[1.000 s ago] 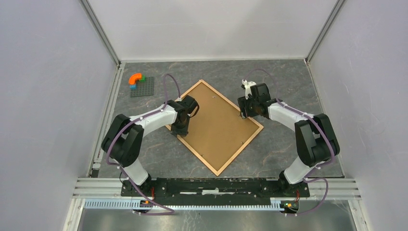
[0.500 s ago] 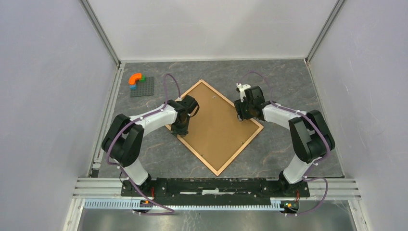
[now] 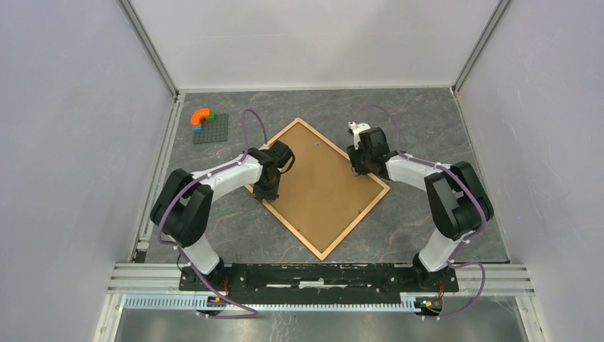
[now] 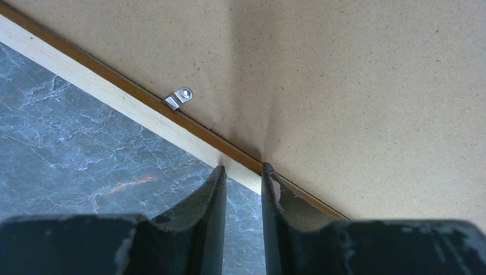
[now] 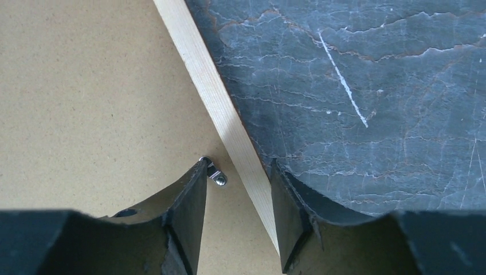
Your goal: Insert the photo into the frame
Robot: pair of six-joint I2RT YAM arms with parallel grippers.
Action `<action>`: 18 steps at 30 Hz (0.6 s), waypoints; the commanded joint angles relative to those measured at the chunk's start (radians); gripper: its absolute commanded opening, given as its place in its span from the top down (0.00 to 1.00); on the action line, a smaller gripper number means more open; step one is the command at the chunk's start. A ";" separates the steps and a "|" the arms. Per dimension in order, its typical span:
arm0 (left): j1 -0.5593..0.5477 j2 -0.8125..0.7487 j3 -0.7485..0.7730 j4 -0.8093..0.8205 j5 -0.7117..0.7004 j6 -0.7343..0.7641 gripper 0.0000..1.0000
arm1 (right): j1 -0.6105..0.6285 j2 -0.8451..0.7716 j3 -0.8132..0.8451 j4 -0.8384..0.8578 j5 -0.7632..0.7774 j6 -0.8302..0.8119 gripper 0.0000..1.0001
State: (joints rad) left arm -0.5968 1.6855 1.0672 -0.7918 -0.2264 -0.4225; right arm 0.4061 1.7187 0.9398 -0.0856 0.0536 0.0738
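Observation:
The frame (image 3: 354, 218) lies face down on the table, turned like a diamond, with its brown backing board (image 3: 320, 189) up. No photo shows in any view. My left gripper (image 3: 265, 194) stands on the frame's left edge. In the left wrist view its jaws (image 4: 242, 172) are nearly closed across the light wood moulding (image 4: 103, 91), near a metal clip (image 4: 179, 98). My right gripper (image 3: 358, 169) is over the upper right edge. Its jaws (image 5: 238, 172) are open astride the moulding (image 5: 206, 86), and the left fingertip touches a metal clip (image 5: 218, 177).
A dark grey baseplate (image 3: 210, 128) with an orange curved block (image 3: 201, 115) sits at the back left. The cell's walls and metal rails close in the left, right and back sides. The arm bases stand at the near edge.
My right gripper has moved a little left and down onto the frame's upper right edge. The left arm and the frame have not moved.

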 commanded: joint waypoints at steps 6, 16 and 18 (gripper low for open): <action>0.011 0.027 -0.024 0.054 -0.005 0.054 0.98 | 0.026 0.021 -0.016 -0.053 0.084 0.071 0.62; 0.011 0.031 -0.021 0.056 0.011 0.032 0.98 | 0.079 0.047 0.024 -0.149 0.128 0.171 0.72; 0.010 0.034 -0.021 0.058 0.016 0.026 0.98 | 0.085 0.041 0.018 -0.158 0.128 0.190 0.74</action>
State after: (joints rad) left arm -0.5949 1.6855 1.0687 -0.7841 -0.2306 -0.4217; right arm 0.4549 1.7386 0.9649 -0.1036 0.1989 0.1699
